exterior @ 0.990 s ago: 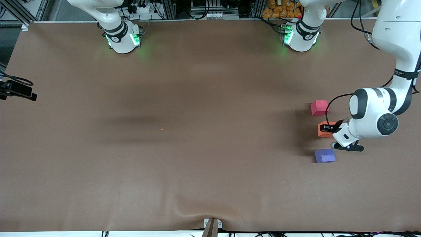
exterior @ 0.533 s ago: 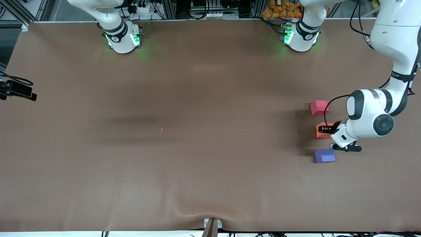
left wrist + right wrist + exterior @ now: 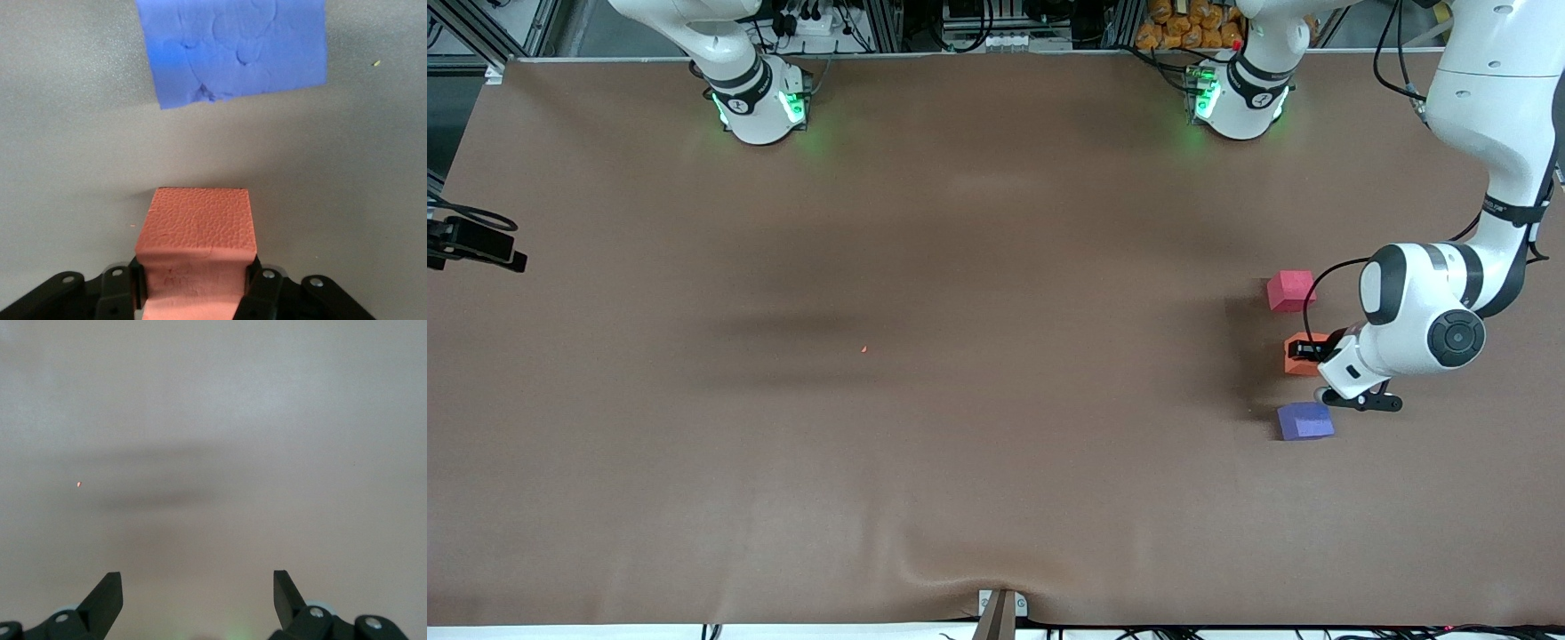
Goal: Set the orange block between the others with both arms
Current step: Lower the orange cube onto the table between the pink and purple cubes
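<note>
Left gripper (image 3: 1309, 349) clamped on orange block (image 3: 1296, 356), low between pinkish-red cube (image 3: 1290, 290) and purple-blue cube (image 3: 1305, 420), toward left arm's end of table (image 3: 960, 267). Right gripper (image 3: 198, 597) waiting, jaws spread, nothing held, over bare table.

Your left arm (image 3: 1476, 133): it comes from its base at the top of the front view, bends at the elbow and turns its wrist (image 3: 1423, 320) low over the table. Your left gripper (image 3: 1307, 348): jaws closed, with the orange block (image 3: 197, 240) pinched between them, its free end sticking out past the fingertips (image 3: 257, 280). Your right arm (image 3: 720, 53): it waits, only its base, lower link and gripper tip showing in front. Your right gripper (image 3: 199, 597): jaws spread wide, nothing between them.
</note>
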Controlling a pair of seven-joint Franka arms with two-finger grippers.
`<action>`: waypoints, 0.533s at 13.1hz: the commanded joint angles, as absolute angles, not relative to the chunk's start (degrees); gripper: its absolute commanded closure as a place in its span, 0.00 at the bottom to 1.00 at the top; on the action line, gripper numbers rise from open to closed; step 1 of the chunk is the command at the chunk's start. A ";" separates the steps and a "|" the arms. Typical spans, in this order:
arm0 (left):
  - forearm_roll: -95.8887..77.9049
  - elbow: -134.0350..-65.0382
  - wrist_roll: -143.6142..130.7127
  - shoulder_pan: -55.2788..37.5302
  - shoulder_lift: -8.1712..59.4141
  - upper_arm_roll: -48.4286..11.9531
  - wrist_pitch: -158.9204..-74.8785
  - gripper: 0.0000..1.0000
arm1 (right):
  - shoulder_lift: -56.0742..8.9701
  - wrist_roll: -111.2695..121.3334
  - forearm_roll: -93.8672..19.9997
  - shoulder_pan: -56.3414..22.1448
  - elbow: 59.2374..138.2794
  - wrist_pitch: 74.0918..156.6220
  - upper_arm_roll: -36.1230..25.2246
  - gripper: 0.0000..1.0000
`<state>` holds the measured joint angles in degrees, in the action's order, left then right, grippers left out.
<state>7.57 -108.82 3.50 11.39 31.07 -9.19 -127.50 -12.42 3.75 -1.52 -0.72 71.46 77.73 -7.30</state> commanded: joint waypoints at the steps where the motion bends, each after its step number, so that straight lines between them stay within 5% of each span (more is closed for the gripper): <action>1: 9.23 -109.16 0.36 11.69 30.94 -9.58 -128.41 1.00 | -12.04 2.99 -1.14 -0.18 70.93 77.08 -6.59 0.00; 7: 9.14 -108.63 -0.26 11.51 31.38 -9.67 -128.41 1.00 | -12.04 2.81 -1.14 -0.26 71.02 76.90 -6.59 0.00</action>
<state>7.57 -108.82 1.21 11.37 31.08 -9.30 -127.60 -12.42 3.75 -1.52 -0.72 71.46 77.70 -7.28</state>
